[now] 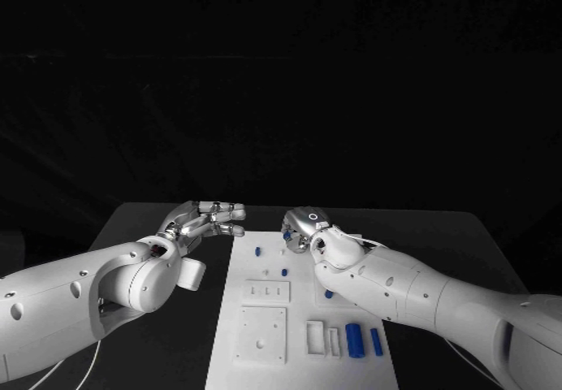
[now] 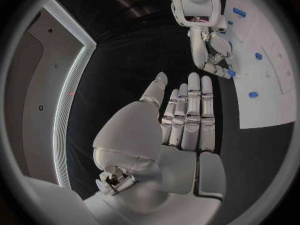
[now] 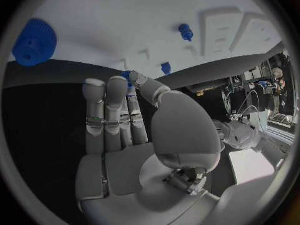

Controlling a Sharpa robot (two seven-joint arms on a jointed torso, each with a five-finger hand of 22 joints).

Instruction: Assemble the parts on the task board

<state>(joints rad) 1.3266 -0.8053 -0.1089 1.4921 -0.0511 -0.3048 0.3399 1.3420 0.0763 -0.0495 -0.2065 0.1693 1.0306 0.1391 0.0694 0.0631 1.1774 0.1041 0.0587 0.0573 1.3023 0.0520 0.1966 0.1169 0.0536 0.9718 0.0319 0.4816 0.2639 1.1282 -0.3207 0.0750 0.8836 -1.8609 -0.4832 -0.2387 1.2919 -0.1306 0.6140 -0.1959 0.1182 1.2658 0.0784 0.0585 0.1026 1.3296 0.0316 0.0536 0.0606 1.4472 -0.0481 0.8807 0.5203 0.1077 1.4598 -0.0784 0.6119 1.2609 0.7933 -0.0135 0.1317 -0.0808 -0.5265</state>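
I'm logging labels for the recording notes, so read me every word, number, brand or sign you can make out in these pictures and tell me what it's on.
No text can be read in any view.
Task board: raised blocks and slots, no lettering to be seen.
Blue parts: plain.
Left hand and right hand: no readable brand or number; a small round mark on the right hand is too small to read.

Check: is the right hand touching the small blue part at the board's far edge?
Touching. In the left wrist view the right hand pinches the small blue part at its fingertips, beside the white task board.

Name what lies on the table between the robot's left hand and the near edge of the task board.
Nothing: in the head view, only bare black table separates the left hand from the task board.
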